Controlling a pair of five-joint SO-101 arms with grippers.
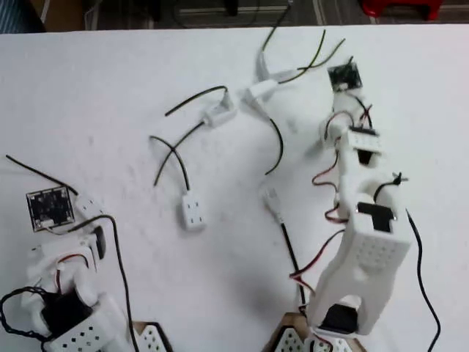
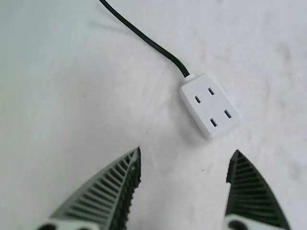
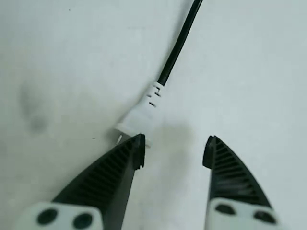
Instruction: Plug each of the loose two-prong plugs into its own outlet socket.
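On the white bench (image 1: 88, 88) a plug (image 3: 139, 117) lies just beside your right gripper (image 3: 173, 143), jaws spread; the left gripper (image 2: 186, 154), also spread, hangs over an outlet socket (image 2: 209, 105). Grasping step, I judge: centre, then pinch the plug.

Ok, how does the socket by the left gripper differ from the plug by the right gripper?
The socket is a squat block with four slots facing up; the plug is slim and tapered. The socket lies clear of the open left gripper; the plug's end sits at one fingertip of the open right gripper. Both are white, with black cables.
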